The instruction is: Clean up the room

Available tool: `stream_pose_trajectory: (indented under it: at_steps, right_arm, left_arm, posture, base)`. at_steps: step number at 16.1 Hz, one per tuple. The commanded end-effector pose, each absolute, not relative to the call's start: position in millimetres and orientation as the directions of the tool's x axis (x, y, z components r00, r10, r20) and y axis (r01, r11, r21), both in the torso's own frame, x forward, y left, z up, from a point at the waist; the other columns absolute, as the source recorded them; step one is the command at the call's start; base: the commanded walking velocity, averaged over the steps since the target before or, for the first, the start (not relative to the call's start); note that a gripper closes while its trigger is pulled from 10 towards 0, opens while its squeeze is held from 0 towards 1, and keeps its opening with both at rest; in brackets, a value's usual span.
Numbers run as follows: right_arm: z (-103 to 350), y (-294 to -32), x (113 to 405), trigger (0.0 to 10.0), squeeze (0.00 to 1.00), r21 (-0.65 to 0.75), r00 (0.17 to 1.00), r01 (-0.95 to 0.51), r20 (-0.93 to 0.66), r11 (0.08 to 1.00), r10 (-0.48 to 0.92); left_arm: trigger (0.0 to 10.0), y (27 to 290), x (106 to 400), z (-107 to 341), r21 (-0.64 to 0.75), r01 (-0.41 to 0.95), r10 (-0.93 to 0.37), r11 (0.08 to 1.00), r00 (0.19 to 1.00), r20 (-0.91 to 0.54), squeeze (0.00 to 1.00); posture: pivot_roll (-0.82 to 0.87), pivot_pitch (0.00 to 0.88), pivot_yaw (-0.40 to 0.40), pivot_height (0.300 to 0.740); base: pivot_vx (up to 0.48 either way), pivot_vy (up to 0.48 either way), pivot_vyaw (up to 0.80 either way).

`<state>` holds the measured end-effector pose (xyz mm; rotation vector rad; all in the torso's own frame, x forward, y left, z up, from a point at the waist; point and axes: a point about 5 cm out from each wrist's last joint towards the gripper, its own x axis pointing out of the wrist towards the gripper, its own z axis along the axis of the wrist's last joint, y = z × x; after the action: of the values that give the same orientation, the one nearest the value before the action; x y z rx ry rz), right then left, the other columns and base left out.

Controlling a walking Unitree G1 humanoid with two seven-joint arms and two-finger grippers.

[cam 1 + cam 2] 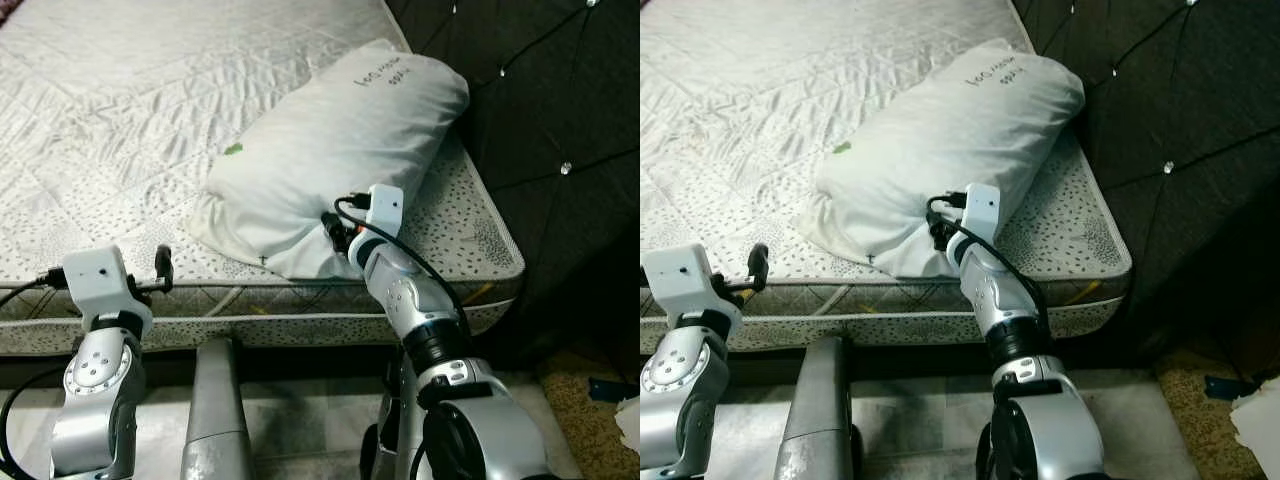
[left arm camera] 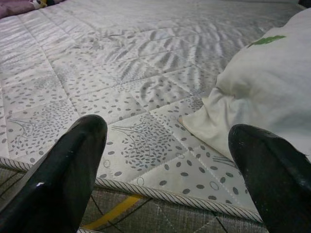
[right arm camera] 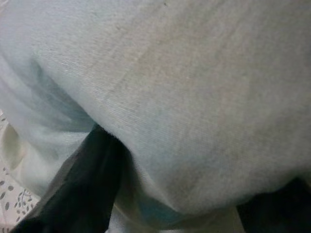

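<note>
Pillow tidying — left tool free, right tool buried in the pillow's near end.

Left tool (image 1: 160, 268) hangs released at the mattress (image 1: 120, 150) edge; the pillow (image 1: 330, 150) lies toward the headboard (image 1: 560, 120), right tool (image 1: 338, 234) grasping it — soft and light, we judge; pinch gathered fabric.

Both head cameras are looking forward and down from above at the near edge of the bed (image 1: 120, 150), sharing the pillow (image 1: 330, 150) and the dark headboard (image 1: 560, 120). The left wrist camera is looking low across the mattress between its fingers (image 2: 63, 174). The right wrist camera is sitting pressed close against the pillow's fabric.
</note>
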<state>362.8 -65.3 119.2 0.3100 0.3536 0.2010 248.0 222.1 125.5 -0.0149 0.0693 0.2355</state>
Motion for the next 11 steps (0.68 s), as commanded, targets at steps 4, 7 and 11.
stream_pose_trajectory:
  at_steps: [4, 7, 11]
  right_arm:
    - [130.7, -83.1, 377.7, 0.0, 0.0, 0.329, 0.954, -0.076, -0.252, 0.941, 0.165]
    - [134.8, -104.2, 387.6, 0.0, 0.0, 0.305, 0.962, -0.032, -0.25, 0.952, 0.113]
    - [160.7, -148.3, 404.3, 0.0, 0.0, 0.292, 0.976, 0.058, -0.218, 0.955, 0.007]
  left_arm:
    - [10.0, 222.4, 259.5, 125.7, -0.005, -0.243, 0.242, 0.97, 0.969, -0.05, 0.0]
    - [10.0, 221.7, 266.9, 126.0, -0.011, -0.241, 0.241, 0.97, 0.97, -0.038, 0.0]
    - [10.0, 221.1, 274.1, 126.8, -0.022, -0.242, 0.242, 0.97, 0.97, -0.017, 0.0]
  posture:
    - [0.16, 0.0, -0.01, 0.499]
    - [0.15, 0.0, -0.011, 0.499]
    - [0.14, 0.0, -0.015, 0.499]
  base:
    - [0.0, 0.0, 0.0]
    - [0.0, 0.0, 0.0]
    - [0.0, 0.0, 0.0]
